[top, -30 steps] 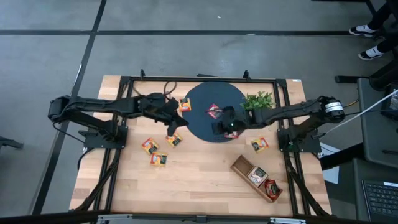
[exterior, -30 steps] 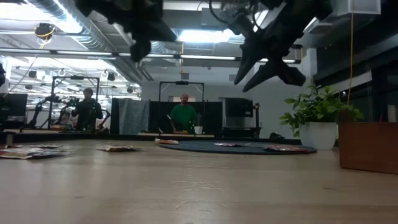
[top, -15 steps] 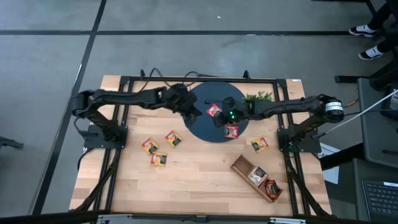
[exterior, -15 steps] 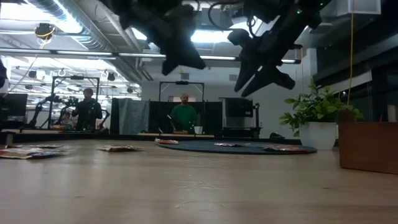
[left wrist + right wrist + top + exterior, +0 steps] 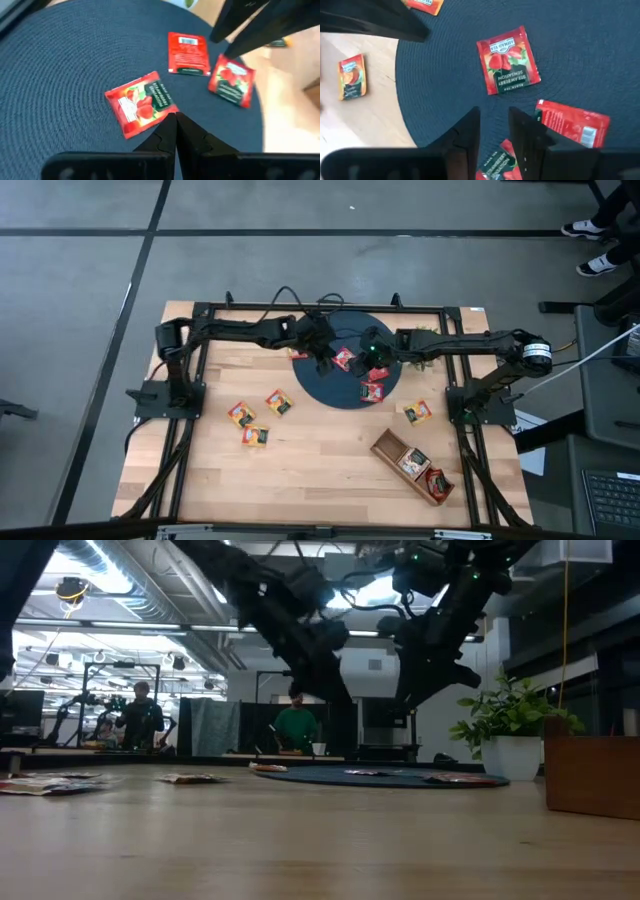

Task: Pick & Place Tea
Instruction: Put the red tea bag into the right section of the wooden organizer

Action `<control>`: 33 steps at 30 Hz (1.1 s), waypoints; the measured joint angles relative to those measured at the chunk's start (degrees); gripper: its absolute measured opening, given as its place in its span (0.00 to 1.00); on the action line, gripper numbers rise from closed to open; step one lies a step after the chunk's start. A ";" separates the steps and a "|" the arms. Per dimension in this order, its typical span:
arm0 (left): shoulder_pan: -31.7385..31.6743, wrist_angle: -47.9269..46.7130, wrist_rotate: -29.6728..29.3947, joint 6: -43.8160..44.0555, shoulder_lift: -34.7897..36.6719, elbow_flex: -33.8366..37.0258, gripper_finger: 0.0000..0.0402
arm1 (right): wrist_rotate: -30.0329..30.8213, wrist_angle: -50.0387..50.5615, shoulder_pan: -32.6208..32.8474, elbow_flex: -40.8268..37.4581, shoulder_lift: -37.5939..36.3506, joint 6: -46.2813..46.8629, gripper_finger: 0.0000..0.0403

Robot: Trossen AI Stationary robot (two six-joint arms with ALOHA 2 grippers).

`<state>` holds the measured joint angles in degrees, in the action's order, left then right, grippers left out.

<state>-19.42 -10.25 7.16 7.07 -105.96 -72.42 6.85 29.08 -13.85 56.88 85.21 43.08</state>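
Now both my hands hang over the round dark blue woven mat [image 5: 330,375] at upper centre of the high view, and I judge this the approach to a pick, nothing lifted yet. My left hand [image 5: 175,122] has its two dark fingers pressed together, tips just beside a red square strawberry tea packet [image 5: 141,103] lying flat on the mat. My right hand [image 5: 494,130] has its fingers apart with nothing between them, hovering over the mat with another red strawberry packet [image 5: 509,60] beyond its tips. In the high view, three red packets sit on the mat near centre frame, orange-yellow packets [image 5: 255,420] lie on the pale wooden counter [image 5: 320,470] at lower left, one more [image 5: 417,412] right of the mat, and the long brown wooden tray [image 5: 412,466] at lower right already holds some. A small green plant [image 5: 425,338] stands by the mat's right edge. Next, I reckon, my right hand must drop over a packet and close on an edge; flat packets give little to grip, and my left hand must part its fingers before it can take any.
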 joint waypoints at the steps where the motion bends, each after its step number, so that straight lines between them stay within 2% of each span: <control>1: -0.21 -0.03 -0.02 -0.27 -0.98 -0.30 0.00 | 0.00 0.01 -0.29 0.00 0.00 -0.15 0.26; 8: -0.61 5.74 0.20 -0.37 -7.86 -2.21 0.01 | -1.96 0.02 -2.19 0.00 0.00 -1.12 0.26; 20: -0.58 6.68 -0.34 -0.96 -15.70 -2.63 0.00 | -3.52 -0.01 -2.49 0.00 0.61 -1.32 0.26; 25: 0.83 7.22 -5.78 -3.85 -16.47 -2.82 0.01 | -3.52 -0.07 -2.49 0.00 0.61 -1.25 0.26; 29: 1.04 7.06 -6.21 -4.38 -16.52 -2.82 0.00 | -3.50 -0.39 -2.49 -0.52 0.61 0.18 0.26; 33: 0.96 6.81 -6.18 -3.78 -16.56 -2.80 0.01 | -4.23 -4.72 -3.41 -6.62 0.61 4.81 0.26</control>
<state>-18.46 -3.44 0.97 3.28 -122.52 -75.22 2.63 24.36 -17.26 50.26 85.82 47.89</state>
